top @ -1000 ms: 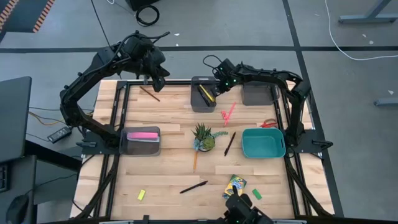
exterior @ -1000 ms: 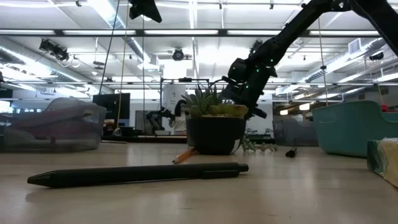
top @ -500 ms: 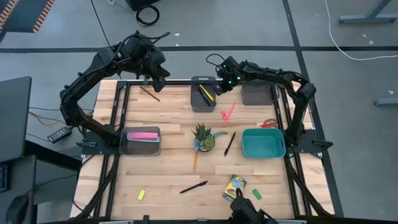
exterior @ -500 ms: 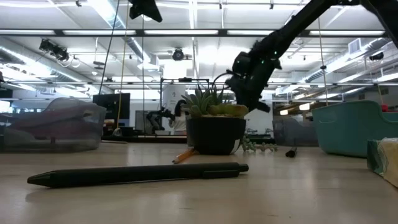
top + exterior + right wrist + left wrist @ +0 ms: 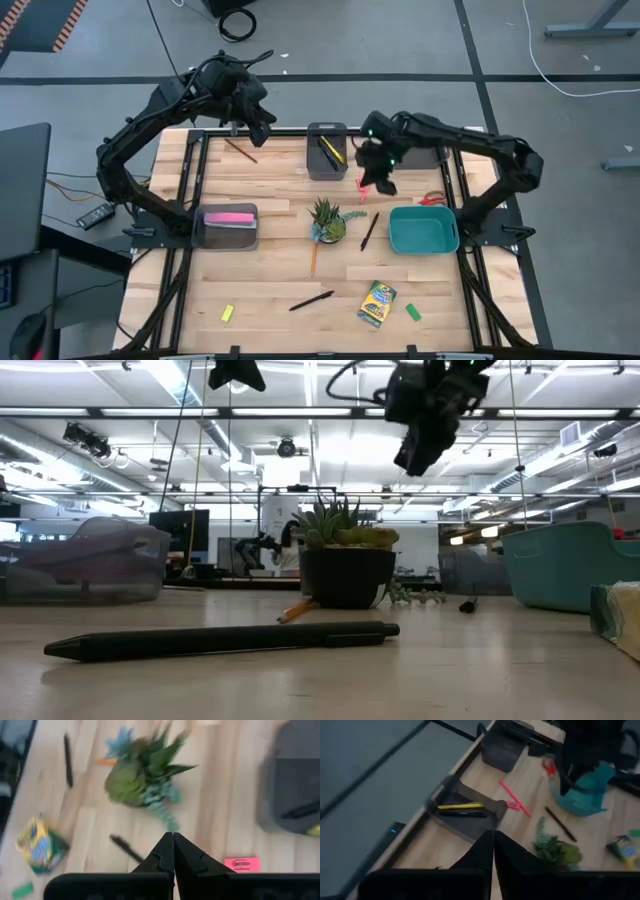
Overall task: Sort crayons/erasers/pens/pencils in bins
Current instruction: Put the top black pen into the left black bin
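The right gripper [image 5: 381, 184] hangs above the pink pencils [image 5: 367, 184] with its 2 fingers [image 5: 164, 851] pressed together, gripping nothing.

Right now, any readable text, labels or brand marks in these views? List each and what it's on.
None can be read.
crayon box: yellow-and-green printing, too small and blurred to read.
pink tag: dark marking on it, blurred and unreadable.
black pen closest in the low view: no visible lettering.

Four bins [image 5: 327, 150], one plant [image 5: 327, 221], one crayon box [image 5: 377, 303], two erasers [image 5: 227, 313], one pink bar [image 5: 229, 217], three black pens [image 5: 311, 300], one yellow pen [image 5: 331, 149]
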`<state>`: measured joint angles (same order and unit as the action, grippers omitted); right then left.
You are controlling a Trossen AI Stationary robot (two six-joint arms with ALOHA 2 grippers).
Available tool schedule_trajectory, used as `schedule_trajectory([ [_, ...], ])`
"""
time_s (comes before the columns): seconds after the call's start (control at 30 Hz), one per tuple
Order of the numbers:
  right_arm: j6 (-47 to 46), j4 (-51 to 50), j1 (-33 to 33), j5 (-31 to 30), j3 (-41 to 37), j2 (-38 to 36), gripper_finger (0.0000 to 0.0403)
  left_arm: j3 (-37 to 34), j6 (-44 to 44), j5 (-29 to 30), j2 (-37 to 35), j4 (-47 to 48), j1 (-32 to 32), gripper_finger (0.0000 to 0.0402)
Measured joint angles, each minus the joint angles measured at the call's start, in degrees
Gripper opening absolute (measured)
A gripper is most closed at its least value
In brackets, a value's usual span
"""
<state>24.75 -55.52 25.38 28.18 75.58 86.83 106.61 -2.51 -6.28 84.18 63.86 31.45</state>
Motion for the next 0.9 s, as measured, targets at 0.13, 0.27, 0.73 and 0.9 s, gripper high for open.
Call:
schedule_trajectory([
  [0.13,-0.93,-0.92,-5.99,-0.81,-1.16,-0.36,0.0008,0.0,-8.42,0.01,-0.33,1.37,-3.72,0.0019],
  [0.27,-0.58,-1.28,-12.48,-2.39,-2.9,-0.02,0.0016,0.0,-14.55,0.02,-0.31,3.27,-9.17,0.0006],
  [0.73,5.97,9.25,-26.71,-10.36,-13.96,-0.02,0.0116,0.0,-38.51,15.29,-0.61,5.8,-28.91,0.0016],
  [0.9,14.44,15.04,-28.69,-10.93,-18.04,0.02,0.0116,0.0,-44.74,18.87,-0.61,5.78,-33.43,0.0007],
])
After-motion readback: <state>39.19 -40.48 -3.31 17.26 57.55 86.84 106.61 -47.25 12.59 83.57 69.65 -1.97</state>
